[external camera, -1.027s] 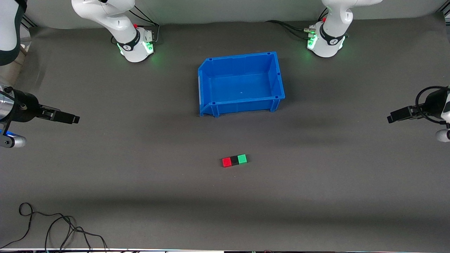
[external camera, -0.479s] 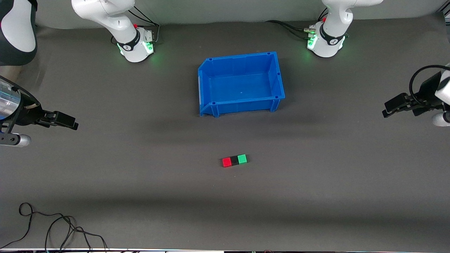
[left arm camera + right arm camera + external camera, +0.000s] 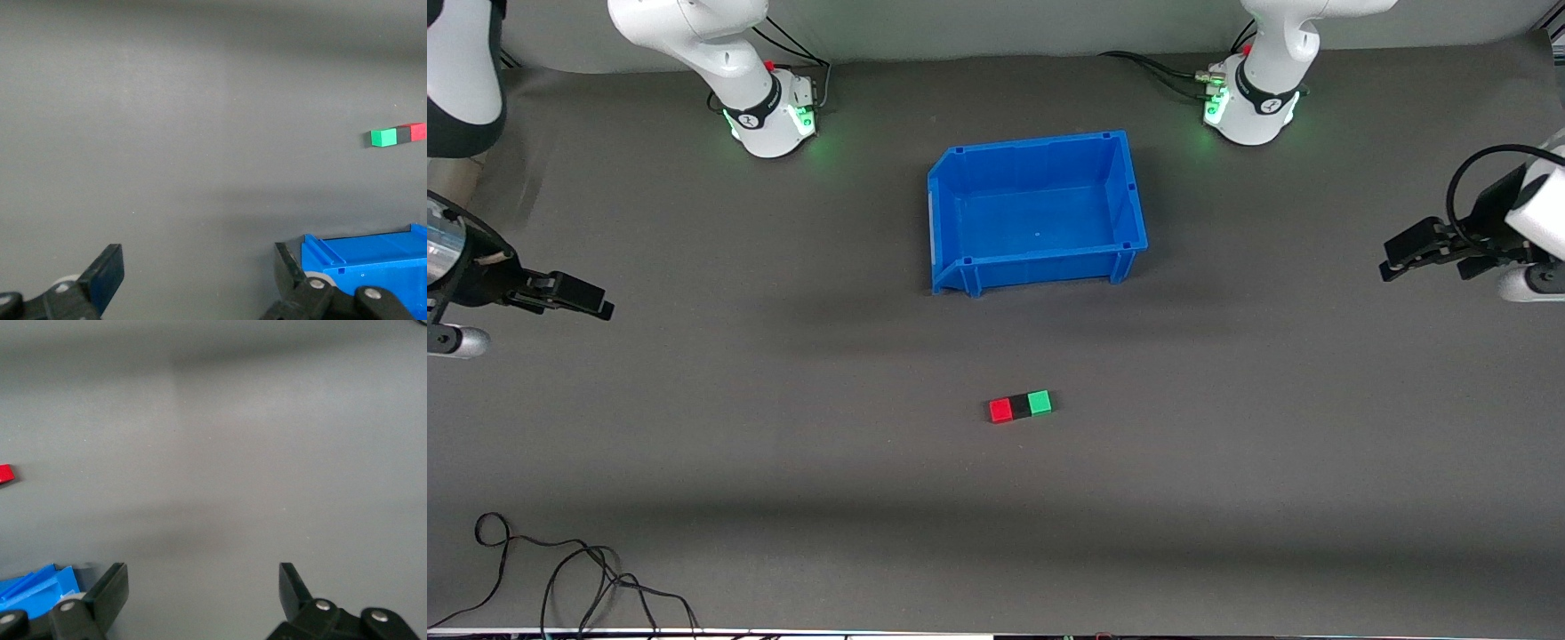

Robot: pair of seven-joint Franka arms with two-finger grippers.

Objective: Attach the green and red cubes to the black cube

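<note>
The red cube (image 3: pixel 1000 410), black cube (image 3: pixel 1019 406) and green cube (image 3: pixel 1040 403) sit joined in a row on the grey table, nearer the front camera than the blue bin (image 3: pixel 1129 191). The row shows in the left wrist view: green (image 3: pixel 383 137), black (image 3: pixel 403 135), red (image 3: pixel 418 131). Only the red cube's edge (image 3: pixel 5 474) shows in the right wrist view. My left gripper (image 3: pixel 1390 263) is open and empty at the left arm's end of the table. My right gripper (image 3: pixel 603 308) is open and empty at the right arm's end.
The blue bin is empty and also shows in the left wrist view (image 3: pixel 373 263) and the right wrist view (image 3: pixel 33 587). A black cable (image 3: pixel 560 578) lies at the table's front corner at the right arm's end.
The right gripper has drawn back slightly toward its end of the table; the left one moved slightly toward the middle and rose. The cubes have not moved.
</note>
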